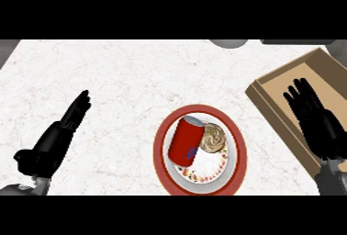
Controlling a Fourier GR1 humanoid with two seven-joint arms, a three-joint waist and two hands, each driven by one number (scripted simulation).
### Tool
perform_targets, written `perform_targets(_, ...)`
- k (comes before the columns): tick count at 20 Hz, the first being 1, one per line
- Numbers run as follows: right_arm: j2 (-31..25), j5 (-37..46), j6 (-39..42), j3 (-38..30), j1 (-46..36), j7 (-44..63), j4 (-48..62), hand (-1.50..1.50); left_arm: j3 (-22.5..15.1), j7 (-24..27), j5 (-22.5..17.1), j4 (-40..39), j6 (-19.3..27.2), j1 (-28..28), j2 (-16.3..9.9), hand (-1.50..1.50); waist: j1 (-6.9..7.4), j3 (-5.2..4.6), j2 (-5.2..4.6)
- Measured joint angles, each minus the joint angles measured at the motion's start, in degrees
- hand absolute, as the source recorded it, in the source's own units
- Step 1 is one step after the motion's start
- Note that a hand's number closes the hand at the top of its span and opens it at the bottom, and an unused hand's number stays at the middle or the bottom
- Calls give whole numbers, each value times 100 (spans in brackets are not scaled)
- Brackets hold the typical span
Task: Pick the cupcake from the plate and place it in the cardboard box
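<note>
Head view shows the right hand (pixel 313 120) spread flat over the cardboard box (pixel 271 98), the cupcake (pixel 212 137) on the plate (pixel 234 176) to its left beside a red can (pixel 186 140), the left hand (pixel 59 133) straight-fingered farther left

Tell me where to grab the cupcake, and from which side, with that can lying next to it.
Take the cupcake round its sides, just under the swirled top, coming from above and from the plate's right. The red can lies against its left, so fingers won't fit there; the right side looks open. The right hand, over the box, is nearer.
</note>
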State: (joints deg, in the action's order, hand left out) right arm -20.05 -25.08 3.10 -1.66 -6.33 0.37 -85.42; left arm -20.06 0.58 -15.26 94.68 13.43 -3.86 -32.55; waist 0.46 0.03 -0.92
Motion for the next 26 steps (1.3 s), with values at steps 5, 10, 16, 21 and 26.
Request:
perform_targets(5, -27, 262, -661, -481, 198, -218, -243, 150, 433, -121, -273, -23, 302, 52, 319, 0, -58, -4, 76)
perform_targets(10, -470, 1586, -1602, -542, 568, -398, -51, -150, 699, -334, -631, -4, 599, 7, 685, 0, -68, -32, 66)
perform_targets(16, -540, 2707, -2137, -151, 833, -830, -510, -150, 872, -458, -744, -186, 664, -158, 927, 0, -82, -12, 88)
perform_targets(21, -1348, 3333, -1545, 344, 929, 176, -1325, -150, 898, -612, -731, -144, 728, -210, 990, 0, -82, -23, 108)
perform_targets(26, -2166, 3249, -344, 767, 791, 1518, -2079, -150, 938, -616, -736, -219, 688, -265, 1027, 0, -64, -29, 109)
